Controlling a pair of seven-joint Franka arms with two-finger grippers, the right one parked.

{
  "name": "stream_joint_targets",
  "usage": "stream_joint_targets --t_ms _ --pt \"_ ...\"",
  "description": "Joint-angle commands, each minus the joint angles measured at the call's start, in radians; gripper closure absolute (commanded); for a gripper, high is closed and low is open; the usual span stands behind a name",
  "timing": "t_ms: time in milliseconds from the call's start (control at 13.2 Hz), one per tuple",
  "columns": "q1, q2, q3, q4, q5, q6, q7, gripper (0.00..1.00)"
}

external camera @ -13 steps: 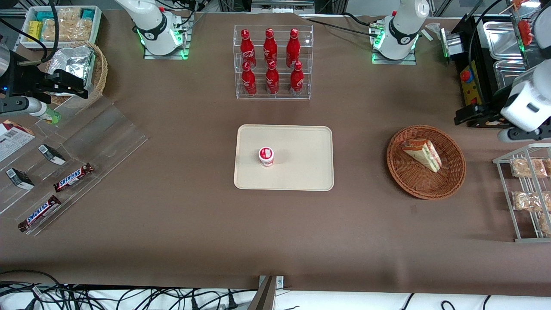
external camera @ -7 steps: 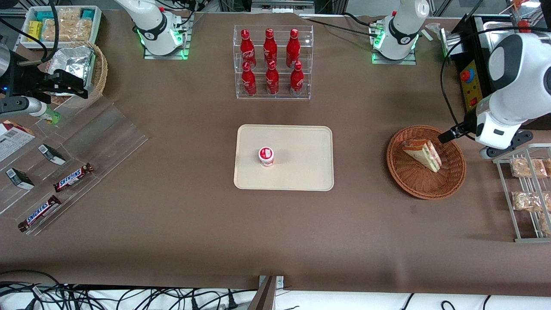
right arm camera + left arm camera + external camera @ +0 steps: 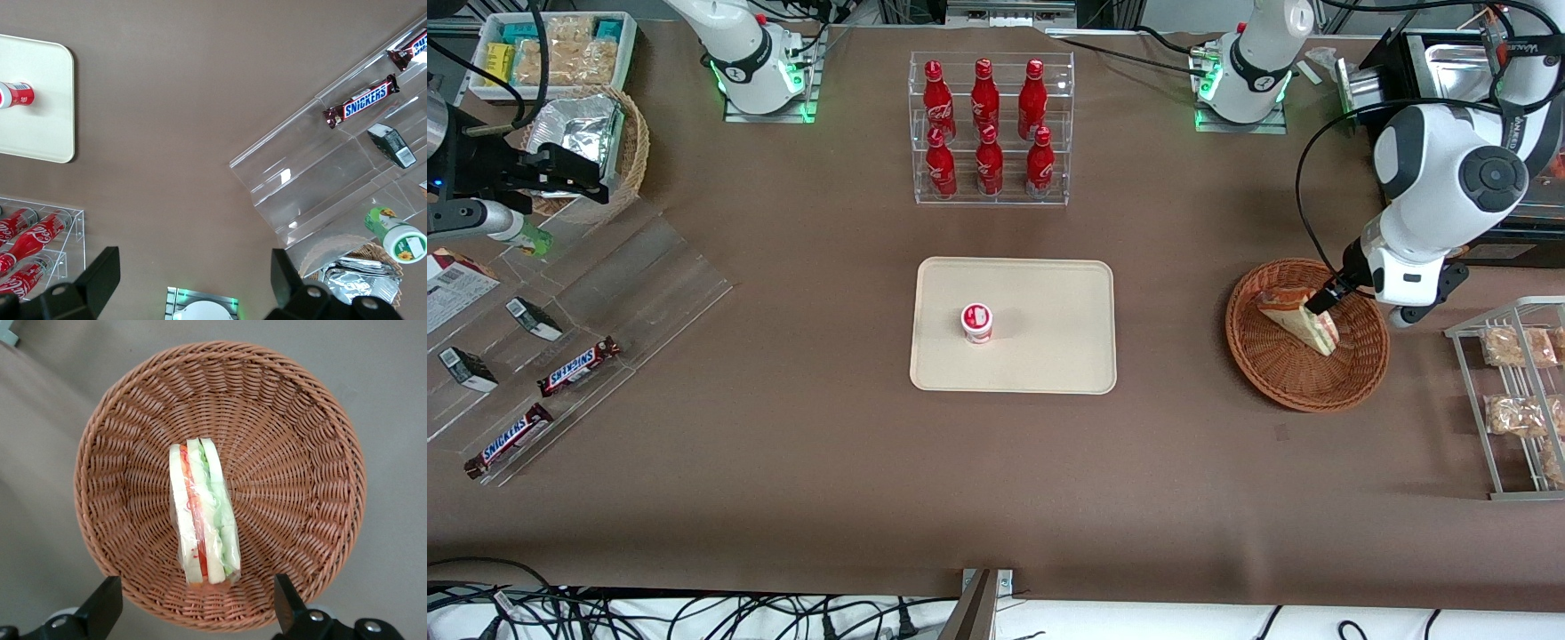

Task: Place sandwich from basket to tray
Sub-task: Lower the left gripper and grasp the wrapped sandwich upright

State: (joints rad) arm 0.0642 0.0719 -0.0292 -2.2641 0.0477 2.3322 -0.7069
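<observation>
Left gripper (image 3: pixel 193 613) hangs right above the basket (image 3: pixel 1280 378), its fingers (image 3: pixel 100 608) spread wide apart with nothing between them. One sandwich (image 3: pixel 202 513) lies in the basket directly beneath the gripper, resting on its edge so the red and green filling faces up, its length running in line with the gap between the fingers. Toward the parked arm's end of the table sits one tray (image 3: pixel 1049 356) carrying a single red-and-white cup (image 3: pixel 977 322). Six red bottles (image 3: pixel 985 133) stand in a clear rack, farther from the front camera than the tray.
</observation>
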Motion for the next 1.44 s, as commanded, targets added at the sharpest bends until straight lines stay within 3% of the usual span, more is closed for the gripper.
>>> stream_joint_targets --t_ms 0,378,983,1210,1286,1361 --pt "0.017 -0.009 -0.006 -0.064 0.024 0.097 -0.037 0.0" --pt "0.019 0.051 -0.006 -0.132 0.024 0.269 -0.094 0.0" --pt "0.019 0.129 -0.005 -0.146 0.023 0.383 -0.111 0.0" --pt "0.017 0.129 -0.005 -0.146 0.026 0.383 -0.106 0.88" --pt "0.019 0.129 -0.006 -0.146 0.062 0.381 -0.1 1.0" --pt "0.019 0.131 -0.006 -0.146 0.096 0.377 -0.1 1.0"
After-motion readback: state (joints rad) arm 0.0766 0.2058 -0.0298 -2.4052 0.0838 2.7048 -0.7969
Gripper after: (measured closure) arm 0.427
